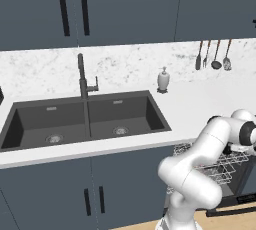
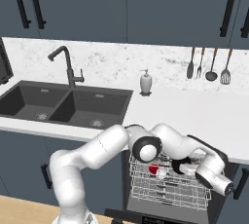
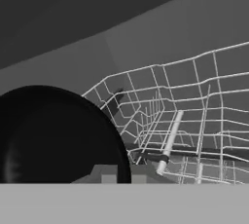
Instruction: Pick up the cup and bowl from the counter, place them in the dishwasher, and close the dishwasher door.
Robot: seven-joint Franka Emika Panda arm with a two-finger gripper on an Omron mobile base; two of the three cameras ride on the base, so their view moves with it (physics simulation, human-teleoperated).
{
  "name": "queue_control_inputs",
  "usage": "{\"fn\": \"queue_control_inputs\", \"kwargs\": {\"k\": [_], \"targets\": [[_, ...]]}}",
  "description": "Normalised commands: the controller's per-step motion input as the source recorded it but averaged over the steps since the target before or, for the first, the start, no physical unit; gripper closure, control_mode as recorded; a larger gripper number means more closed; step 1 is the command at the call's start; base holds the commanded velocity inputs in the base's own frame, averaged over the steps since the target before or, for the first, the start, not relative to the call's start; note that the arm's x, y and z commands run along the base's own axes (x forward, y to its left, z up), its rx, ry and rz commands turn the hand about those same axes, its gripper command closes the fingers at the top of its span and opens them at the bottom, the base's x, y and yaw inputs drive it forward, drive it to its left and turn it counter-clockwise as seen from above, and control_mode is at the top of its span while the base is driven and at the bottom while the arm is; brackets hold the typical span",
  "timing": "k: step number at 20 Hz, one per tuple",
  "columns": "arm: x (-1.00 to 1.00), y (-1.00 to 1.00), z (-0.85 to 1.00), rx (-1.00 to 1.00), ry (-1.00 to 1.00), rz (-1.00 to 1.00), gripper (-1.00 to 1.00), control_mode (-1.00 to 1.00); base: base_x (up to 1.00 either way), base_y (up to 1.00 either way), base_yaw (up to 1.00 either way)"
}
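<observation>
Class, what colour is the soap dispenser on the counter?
White, clearest in the right base view: soap dispenser.

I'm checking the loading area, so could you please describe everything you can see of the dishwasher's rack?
The rack is a silver wire-mesh basket with a grid floor, low wire walls and rows of upright tines. It sits pulled out below the counter edge. A small red item lies in it. The arm reaches over it, and the hand view looks along the wires past a dark round object.
</observation>
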Motion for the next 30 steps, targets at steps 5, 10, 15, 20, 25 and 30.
{"fn": "queue_control_inputs", "kwargs": {"k": [5,10,15,20,25,30], "targets": [[0.67,0.25,-0.38,-0.06,-0.24,-0.13,1.0,-1.0,0.0,0.0,0.0],[0.53,0.44,-0.31,-0.03,-0.48,-0.08,1.0,-1.0,0.0,0.0,0.0],[0.48,0.16,-0.65,0.0,-0.11,-0.04,1.0,-1.0,0.0,0.0,0.0],[0.3,0.28,-0.77,-0.05,0.0,0.0,-1.0,-1.0,0.0,0.0,0.0],[0.48,0.67,-0.57,-0.13,0.0,-0.01,-1.0,-1.0,0.0,0.0,0.0],[0.27,0.31,-0.5,-0.05,0.0,0.0,-1.0,-1.0,0.0,0.0,0.0]]}}
